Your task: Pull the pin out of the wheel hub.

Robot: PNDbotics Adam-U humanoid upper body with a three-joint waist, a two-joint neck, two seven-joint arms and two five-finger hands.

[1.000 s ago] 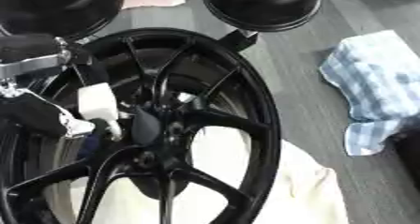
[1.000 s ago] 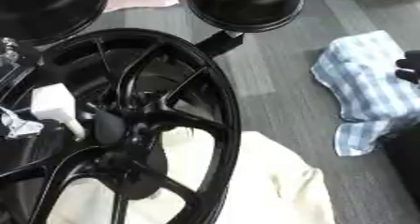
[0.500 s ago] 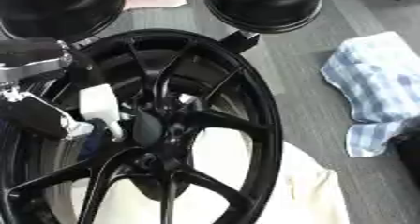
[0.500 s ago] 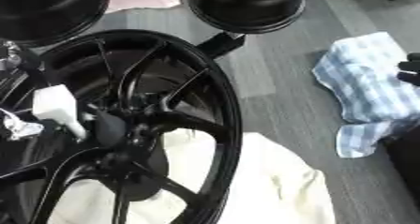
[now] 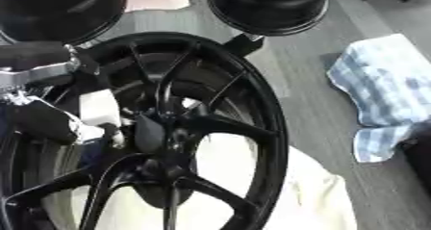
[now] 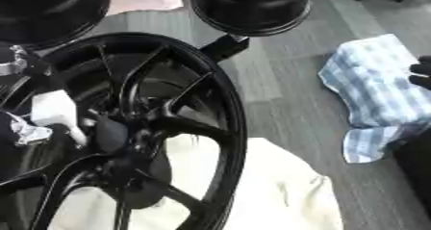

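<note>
**Left hand over the wheel, pin not yet out**

The left hand [image 5: 50,121] is over the left side of the black wheel [image 5: 252,128], left of the hub [image 5: 156,133]. Whether it grips the pin I cannot tell; the pin is hidden. Next, probably a straight pull outward. Right hand [image 6: 421,75] idles at the floor's right edge, its grip unclear.

My two head eyes look steeply down, close over the black wheel [image 5: 160,133], left eye set slightly left of the right, both share the wheel hub [image 6: 114,137], cream cloth [image 6: 269,185], checked cloth [image 6: 379,89], grey floor [image 5: 311,113]
</note>
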